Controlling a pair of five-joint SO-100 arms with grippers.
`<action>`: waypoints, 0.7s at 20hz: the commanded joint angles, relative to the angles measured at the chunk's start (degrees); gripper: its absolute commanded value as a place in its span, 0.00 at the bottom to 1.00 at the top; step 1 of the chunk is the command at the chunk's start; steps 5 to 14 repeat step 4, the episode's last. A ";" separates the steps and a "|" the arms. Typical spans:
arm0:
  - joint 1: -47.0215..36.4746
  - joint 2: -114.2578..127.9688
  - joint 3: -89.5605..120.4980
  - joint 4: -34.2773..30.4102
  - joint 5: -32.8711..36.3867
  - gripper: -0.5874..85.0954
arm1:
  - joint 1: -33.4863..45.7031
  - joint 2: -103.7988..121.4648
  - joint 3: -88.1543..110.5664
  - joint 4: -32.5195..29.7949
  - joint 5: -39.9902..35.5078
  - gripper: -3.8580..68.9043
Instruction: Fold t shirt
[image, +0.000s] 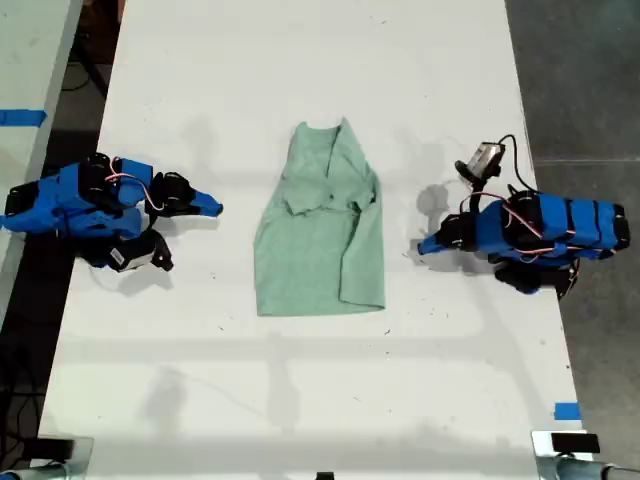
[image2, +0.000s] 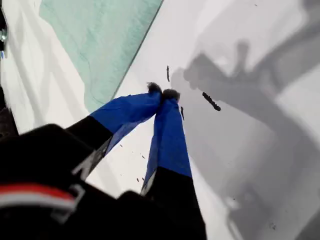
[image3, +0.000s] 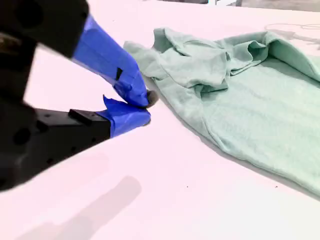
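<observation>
The pale mint-green t shirt (image: 315, 240) lies on the white table (image: 300, 400), neck toward the far edge, with its sleeves folded in over the body. My first gripper (image: 425, 245) is shut and holds nothing; it rests on the table at the exterior view's right, a short gap from the shirt's side. In the first wrist view its blue tips (image2: 162, 93) meet, with the shirt (image2: 100, 40) beyond them. My second gripper (image: 215, 209) sits shut at the exterior view's left, also apart from the shirt. Its tips (image3: 146, 107) lie close to the crumpled sleeve area (image3: 200, 65).
Small black marks (image2: 211, 101) dot the table near my first gripper. A piece of blue tape (image: 566, 411) sits at the exterior view's lower right. A second table with blue tape (image: 20, 117) stands across a dark gap on that view's left.
</observation>
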 joint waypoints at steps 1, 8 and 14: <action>0.53 0.53 0.53 0.09 -0.53 0.01 | 0.62 0.88 3.43 0.26 0.88 0.06; 0.53 0.53 0.53 0.09 -0.53 0.01 | 0.62 0.88 3.43 0.26 0.88 0.06; 0.53 0.53 0.53 0.09 -0.53 0.01 | 0.62 0.88 3.43 0.26 0.88 0.06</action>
